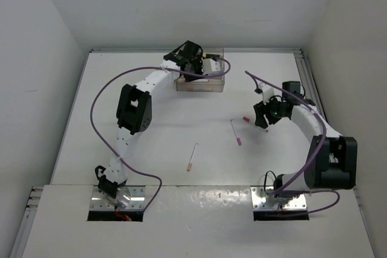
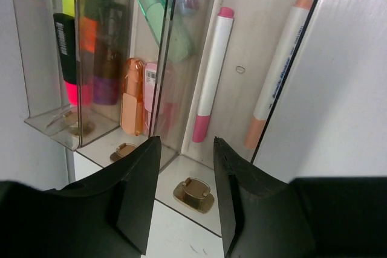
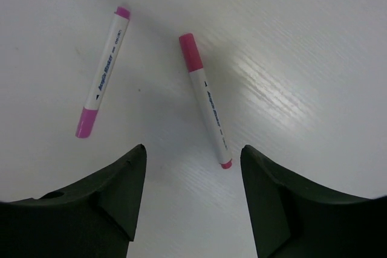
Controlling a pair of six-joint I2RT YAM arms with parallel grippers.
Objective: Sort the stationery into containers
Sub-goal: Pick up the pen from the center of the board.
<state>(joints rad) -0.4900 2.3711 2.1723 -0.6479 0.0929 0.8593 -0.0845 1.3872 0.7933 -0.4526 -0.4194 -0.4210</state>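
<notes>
Left gripper (image 2: 185, 144): jaws apart, nothing between, above containers (image 1: 199, 84) at 12 o'clock of table (image 1: 145, 149). Pink-tipped pen (image 2: 212, 70) and peach-tipped pen (image 2: 277, 70) lie in the same tray. Right gripper (image 3: 193, 152): jaws wide, empty, at 3 o'clock over purple-pink pen (image 3: 103, 70) and hot-pink pen (image 3: 207, 104). Loose peach pen (image 1: 192, 157) near centre, toward 6 o'clock.

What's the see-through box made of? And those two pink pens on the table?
The box looks like clear, glossy plastic: you can see the highlighters through its thin, shiny walls. The two pens look like smooth white plastic with pink ends and printed lettering, though I can't be sure.
</notes>
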